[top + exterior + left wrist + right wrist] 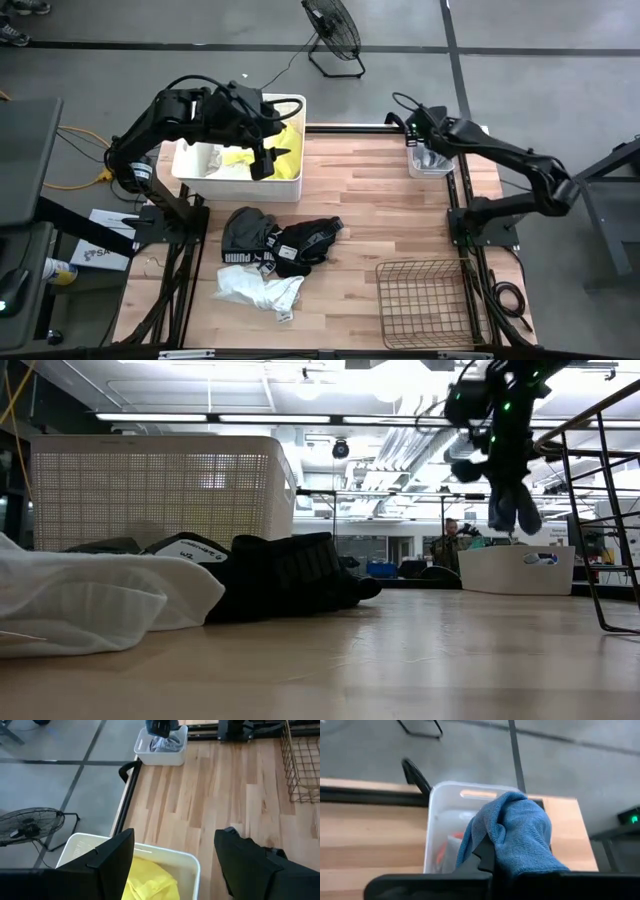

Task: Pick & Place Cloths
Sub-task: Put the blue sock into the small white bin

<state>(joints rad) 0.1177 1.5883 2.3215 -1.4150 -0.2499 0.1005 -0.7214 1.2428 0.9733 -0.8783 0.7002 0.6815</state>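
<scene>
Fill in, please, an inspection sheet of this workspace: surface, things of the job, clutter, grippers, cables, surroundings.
Surface: wooden table, planks bare in the middle.
Job's things: black cloths with white print and a white cloth heaped near the front left; yellow cloth in the large white tub; blue cloth over the small white tub.
Clutter: wire basket at the front right, nothing seen inside.
Grippers: left gripper open above the large tub, holding nothing; right gripper shut on the blue cloth.
Cables: yellow cable on the floor at the left; black cable at the right.
Surroundings: floor fan behind the table.
</scene>
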